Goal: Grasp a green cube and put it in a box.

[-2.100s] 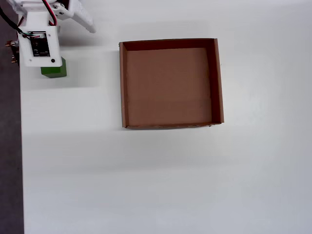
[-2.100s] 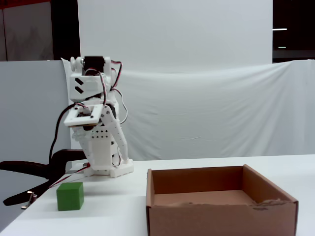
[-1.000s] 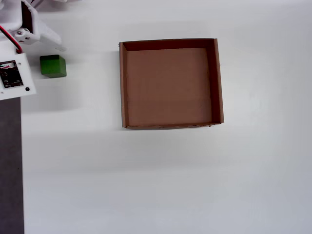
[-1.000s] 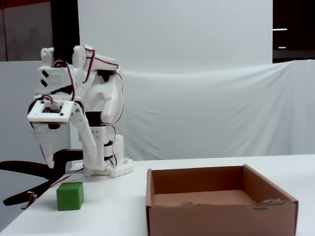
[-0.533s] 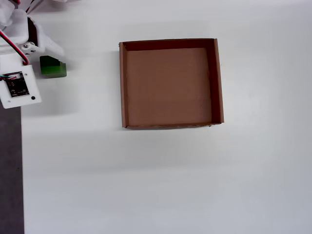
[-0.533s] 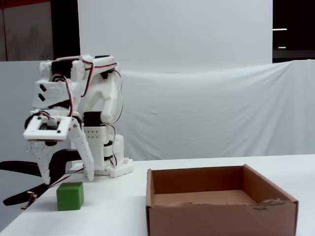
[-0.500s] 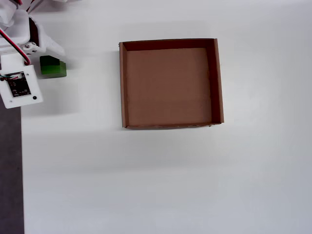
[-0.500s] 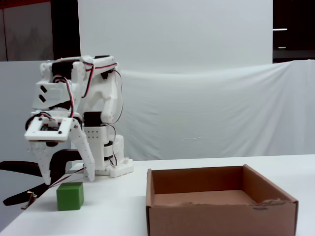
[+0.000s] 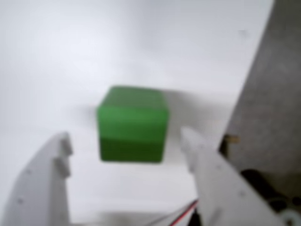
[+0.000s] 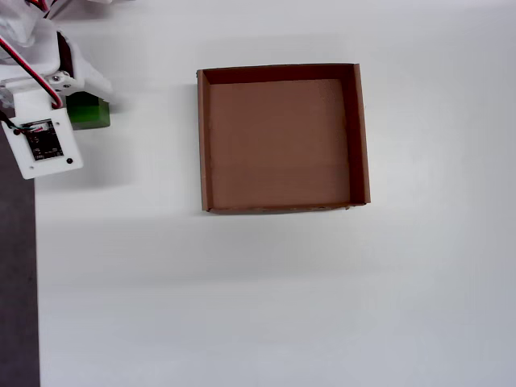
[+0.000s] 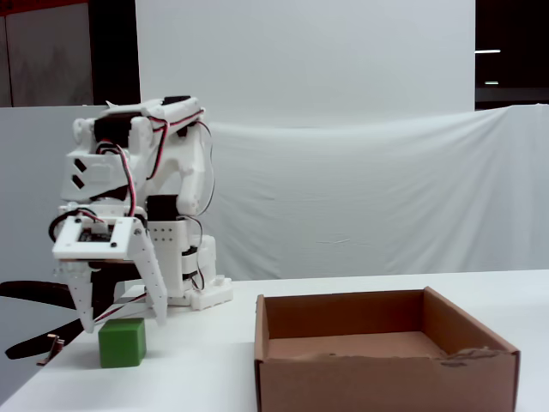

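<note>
White matte table [image 10: 266, 290] fills the overhead view, with a dark strip of floor past its left edge; in the fixed view a white cloth backdrop [image 11: 360, 189] hangs behind the table, dark room above it. The gripper [image 11: 120, 324] hangs just above the green cube [image 11: 122, 342], fingers spread wide, one tip to each side of the cube's top and neither clearly touching it. In the wrist view the cube [image 9: 132, 124] sits between and just beyond the two white fingers [image 9: 44, 183], blurred, gaps on both sides. The cube rests on the table close to its left edge as the overhead view shows it, partly hidden there under the arm's white parts [image 10: 40, 137]. The box [image 10: 360, 137] lies well apart to the right of the fingers in the overhead view, open top, floor bare. The table between cube and box is bare, and so is the wide stretch below and right of the box. The table edge runs right beside the gripper in the wrist view.
</note>
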Available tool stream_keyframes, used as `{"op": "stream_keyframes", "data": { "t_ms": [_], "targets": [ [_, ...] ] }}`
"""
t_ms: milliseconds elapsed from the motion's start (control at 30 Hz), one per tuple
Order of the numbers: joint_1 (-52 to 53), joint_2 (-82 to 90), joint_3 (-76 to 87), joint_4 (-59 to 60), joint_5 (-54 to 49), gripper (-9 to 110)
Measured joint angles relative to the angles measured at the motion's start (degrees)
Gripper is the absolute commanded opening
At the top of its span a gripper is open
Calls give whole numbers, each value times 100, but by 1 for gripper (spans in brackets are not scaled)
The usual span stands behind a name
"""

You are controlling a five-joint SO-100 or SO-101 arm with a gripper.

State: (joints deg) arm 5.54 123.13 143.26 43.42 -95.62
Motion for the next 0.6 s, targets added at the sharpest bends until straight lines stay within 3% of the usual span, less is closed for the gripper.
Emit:
{"op": "stream_keyframes", "data": {
  "t_ms": [600],
  "targets": [
    [-70, -360, 0, -97, 255, 24]
  ]
}}
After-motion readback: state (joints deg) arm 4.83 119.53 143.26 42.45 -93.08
